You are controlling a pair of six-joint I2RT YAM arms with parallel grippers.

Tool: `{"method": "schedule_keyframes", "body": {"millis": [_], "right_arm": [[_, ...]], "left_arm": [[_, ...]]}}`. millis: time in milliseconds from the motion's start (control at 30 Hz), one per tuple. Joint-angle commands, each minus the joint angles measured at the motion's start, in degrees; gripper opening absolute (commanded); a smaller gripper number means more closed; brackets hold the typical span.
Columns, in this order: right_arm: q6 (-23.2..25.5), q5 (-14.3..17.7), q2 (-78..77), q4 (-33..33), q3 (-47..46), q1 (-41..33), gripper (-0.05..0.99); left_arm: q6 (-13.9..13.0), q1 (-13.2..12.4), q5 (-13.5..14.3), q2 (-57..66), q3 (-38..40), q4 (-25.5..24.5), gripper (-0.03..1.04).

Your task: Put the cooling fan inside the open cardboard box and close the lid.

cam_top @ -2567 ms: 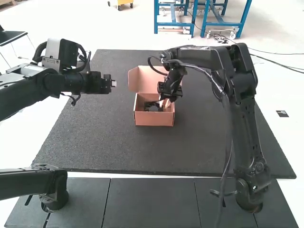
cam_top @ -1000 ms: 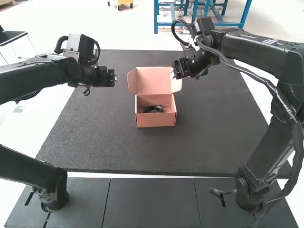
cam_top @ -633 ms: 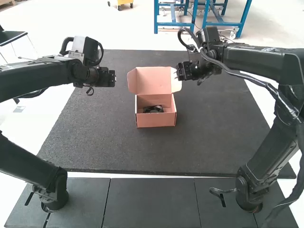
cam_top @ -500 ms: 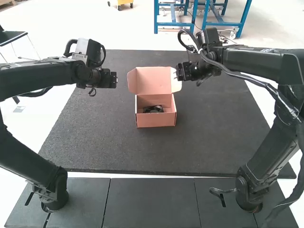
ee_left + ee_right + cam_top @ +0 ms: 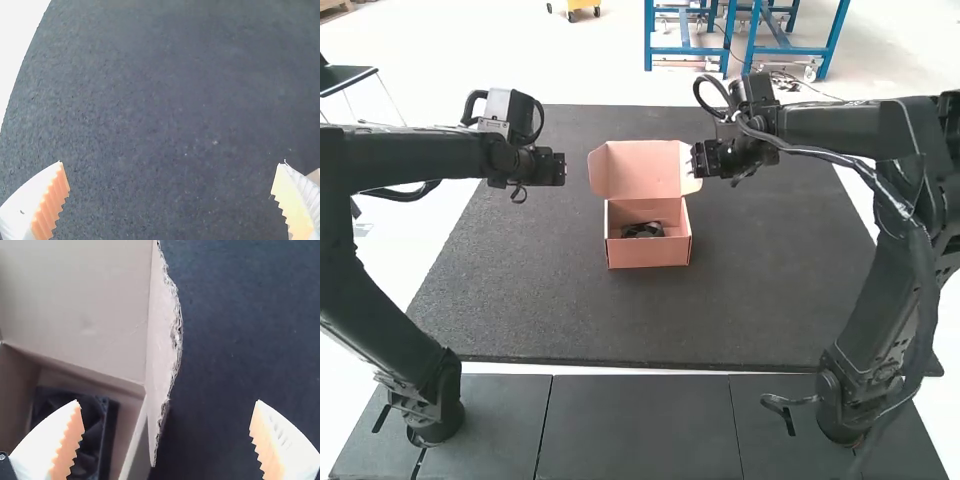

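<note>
An open cardboard box (image 5: 647,235) stands mid-mat with its lid (image 5: 635,169) raised upright at the back. The black cooling fan (image 5: 642,230) lies inside it, also seen dark at the box bottom as the fan (image 5: 95,440) in the right wrist view. My right gripper (image 5: 699,161) hangs open just right of the lid's side flap (image 5: 162,347), which sits between its orange-padded fingers (image 5: 62,440). My left gripper (image 5: 560,169) is open, a short way left of the lid, over bare mat, holding nothing; its fingers (image 5: 47,200) frame only mat.
The black rubber mat (image 5: 520,270) covers the table, with free room on all sides of the box. Its front edge meets dark tiles (image 5: 640,420) near the arm bases.
The right gripper left the fan in the box, rose and moved to the lid's right flap. The left gripper came down a little.
</note>
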State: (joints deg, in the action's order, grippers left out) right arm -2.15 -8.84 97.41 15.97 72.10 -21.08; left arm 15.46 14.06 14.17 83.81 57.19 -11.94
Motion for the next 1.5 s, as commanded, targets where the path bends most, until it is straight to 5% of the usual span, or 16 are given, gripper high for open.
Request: {"method": "schedule_keyframes", "body": {"millis": [0, 800, 1467], "right_arm": [[0.3, -0.8, 0.4, -0.3, 2.8, 0.7, 0.75], [0.4, -1.2, 4.5, -0.1, 7.4, 1.0, 0.75], [0.4, -2.1, 5.1, 0.1, 8.7, 1.3, 0.54]], "left_arm": [[-0.4, -0.8, 0.7, 0.6, 1.3, 1.1, 0.96], [-0.6, 2.6, -6.1, 6.7, 7.6, 2.1, 0.96], [-0.1, 6.0, -7.5, 6.7, 7.6, 1.8, 0.96]]}}
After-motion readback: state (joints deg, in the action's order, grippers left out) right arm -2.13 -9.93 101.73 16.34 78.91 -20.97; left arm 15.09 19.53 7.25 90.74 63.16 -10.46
